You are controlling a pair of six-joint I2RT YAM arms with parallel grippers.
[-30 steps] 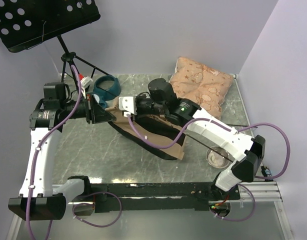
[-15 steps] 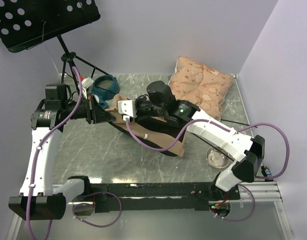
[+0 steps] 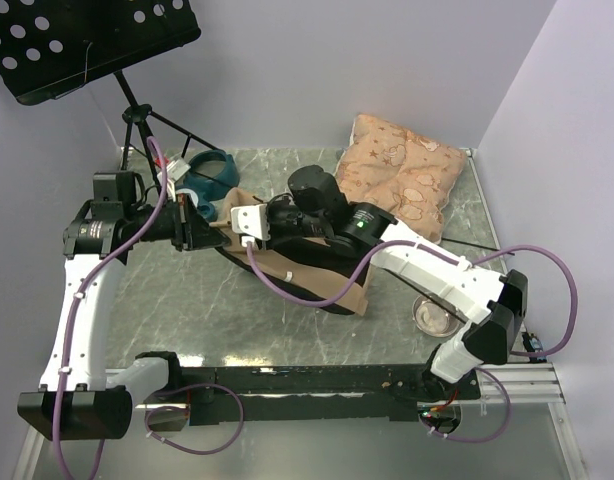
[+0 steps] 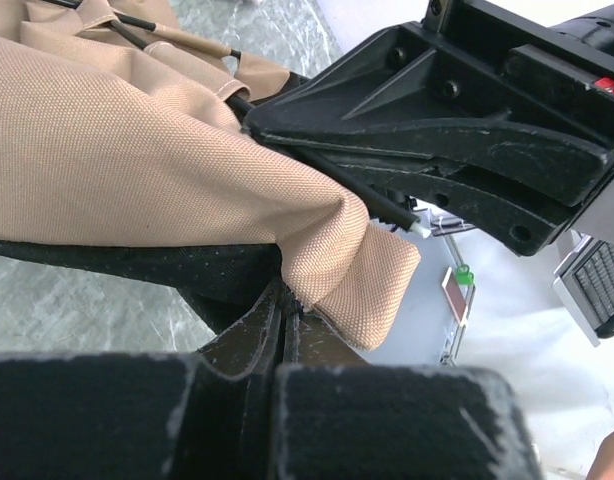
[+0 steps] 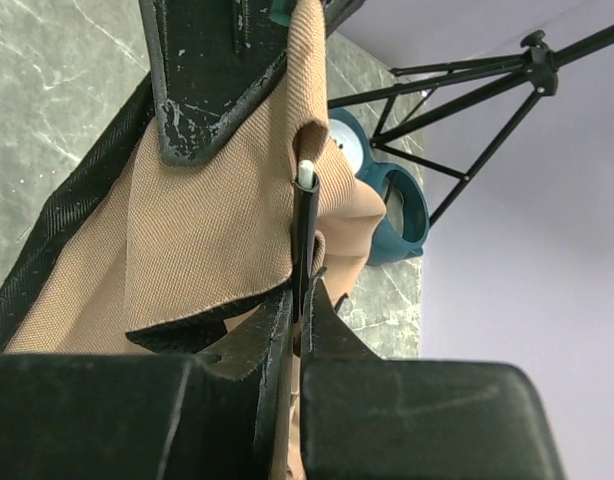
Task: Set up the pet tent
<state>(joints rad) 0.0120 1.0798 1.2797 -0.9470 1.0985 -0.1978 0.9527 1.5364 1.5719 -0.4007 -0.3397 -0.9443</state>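
Left pincer (image 4: 285, 322) nipping pet tent (image 4: 137, 150) hem, right pincer (image 5: 299, 305) gripping pole (image 5: 305, 225)

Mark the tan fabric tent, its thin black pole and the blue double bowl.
tan fabric tent (image 4: 137, 150): left wrist view, cloth panel
thin black pole (image 5: 304, 235): right wrist view, mid-shaft
blue double bowl (image 5: 392, 250): right wrist view, outer wall

Right gripper (image 5: 299, 300) is clamped tight on the thin black pole (image 5: 305, 225), its white tip poking straight ahead of the fingertips into a fold of tan tent fabric (image 5: 217, 230), blue bowl (image 5: 392, 205) beyond-right on the marble table (image 5: 47, 100).
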